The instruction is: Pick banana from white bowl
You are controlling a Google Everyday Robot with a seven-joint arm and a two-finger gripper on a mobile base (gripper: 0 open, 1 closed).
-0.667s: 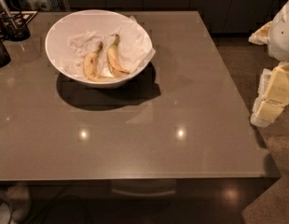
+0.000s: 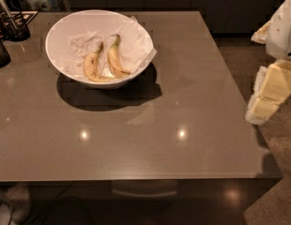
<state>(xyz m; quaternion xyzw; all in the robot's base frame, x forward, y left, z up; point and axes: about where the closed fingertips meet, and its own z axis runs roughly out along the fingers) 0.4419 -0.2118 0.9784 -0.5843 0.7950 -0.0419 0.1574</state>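
- The cream and white two-finger gripper [image 2: 270, 93] sits at the right margin of the camera view, just outside the right edge of the worktop and about level with its middle.
- Jaws: whether they are set wide or narrow cannot be told from this view. Nothing is seen held in them.
- White rounded arm housing [image 2: 284, 29] rises above the gripper into the upper right corner.
- The glossy grey-brown flat worktop [image 2: 192, 97] fills most of the view. Two small bright light reflections [image 2: 181, 133] lie on its near half.
- The large, round, glossy white bowl [image 2: 52, 50] stands upright on the far left part of the worktop, well apart from the gripper, and casts a dark shadow toward the near side.
- Crumpled white paper lining [image 2: 136, 43] covers the inside of the white bowl. One corner hangs over the right rim.
- The long, curved yellow banana [image 2: 112, 60], with a greenish stem and brown streaks, lies inside the white bowl on the paper lining – stem toward the far side, body curving to the near right.
- A shorter, browner-speckled yellow banana [image 2: 91, 65] lies just to the left of it in the same bowl. Their near ends are close together, and contact cannot be told.
- A dark utensil holder [image 2: 13, 26] stands at the far left corner of the worktop.
- A dark rounded object [image 2: 0, 53] is cut off by the left margin.
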